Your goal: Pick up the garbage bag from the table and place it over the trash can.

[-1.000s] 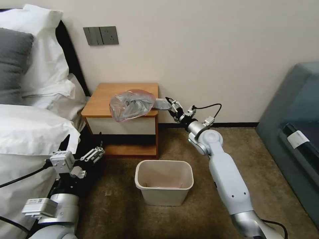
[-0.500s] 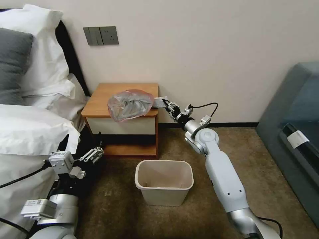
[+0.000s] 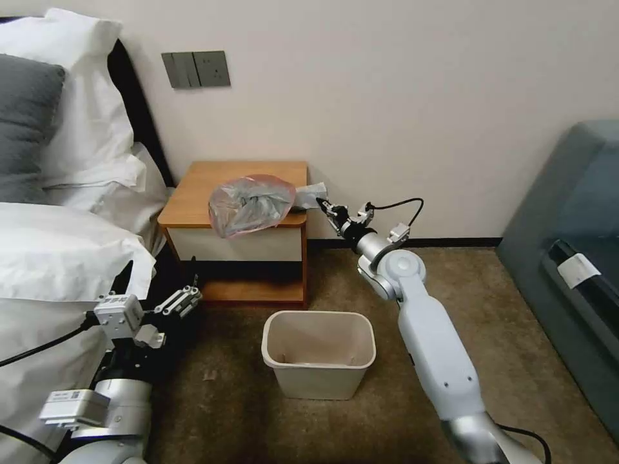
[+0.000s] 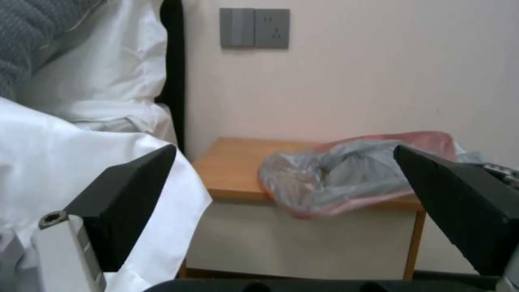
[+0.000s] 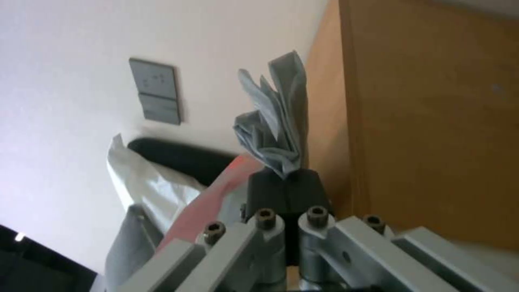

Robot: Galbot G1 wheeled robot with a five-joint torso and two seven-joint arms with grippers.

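The garbage bag (image 3: 250, 205) lies crumpled on the front right part of the table (image 3: 196, 192), its pinkish edge hanging over the front. My right gripper (image 3: 322, 205) reaches in from the table's right side and is shut on the bag's grey tail (image 3: 311, 193). In the right wrist view the black pads (image 5: 270, 190) pinch that bunched tail (image 5: 275, 121) beside the wooden top (image 5: 432, 121). The cream trash can (image 3: 319, 351) stands open on the carpet in front of the table. My left gripper (image 3: 186, 299) is parked low by the bed, open, and faces the bag (image 4: 346, 178).
A bed with white pillows and sheets (image 3: 64, 245) fills the left side, close to my left arm. A grey-blue sofa (image 3: 574, 245) stands at the right. The wall carries a grey switch plate (image 3: 195, 69). Open carpet (image 3: 529, 361) surrounds the bin.
My right gripper has slid left toward the table's corner and has now shut on the bag's tail. The tail has bunched up and the bag has shifted slightly left. The left arm has not moved.
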